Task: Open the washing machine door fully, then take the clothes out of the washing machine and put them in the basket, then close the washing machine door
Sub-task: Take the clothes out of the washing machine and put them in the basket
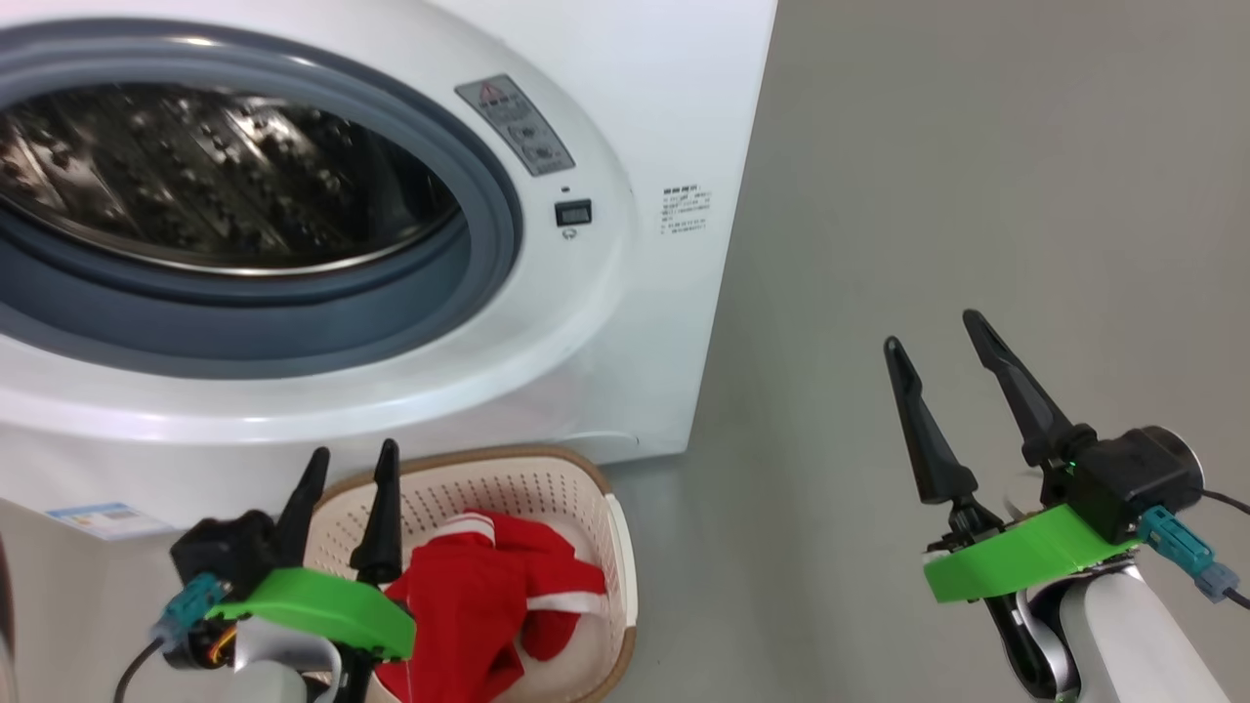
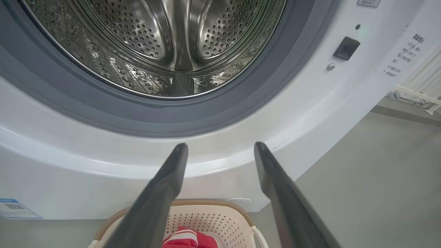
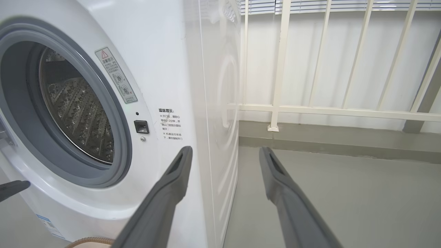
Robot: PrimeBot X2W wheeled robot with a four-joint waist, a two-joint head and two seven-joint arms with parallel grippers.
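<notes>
Both left fingers (image 1: 382, 517) and right fingers (image 1: 923, 430) apart, pointing toward washing machine (image 1: 625, 322), clothes (image 1: 479, 596) heaped in basket (image 1: 508, 488).

Grey floor (image 1: 928, 195), white washing machine (image 1: 625, 322) and cream basket (image 1: 527, 493) directly on it, close together.

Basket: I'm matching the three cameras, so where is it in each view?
Head: basket at bottom, left of centre.
Left wrist: basket at bottom centre.
Right wrist: basket rim sliver, bottom left.
Shared landmark: black latch socket.
</notes>
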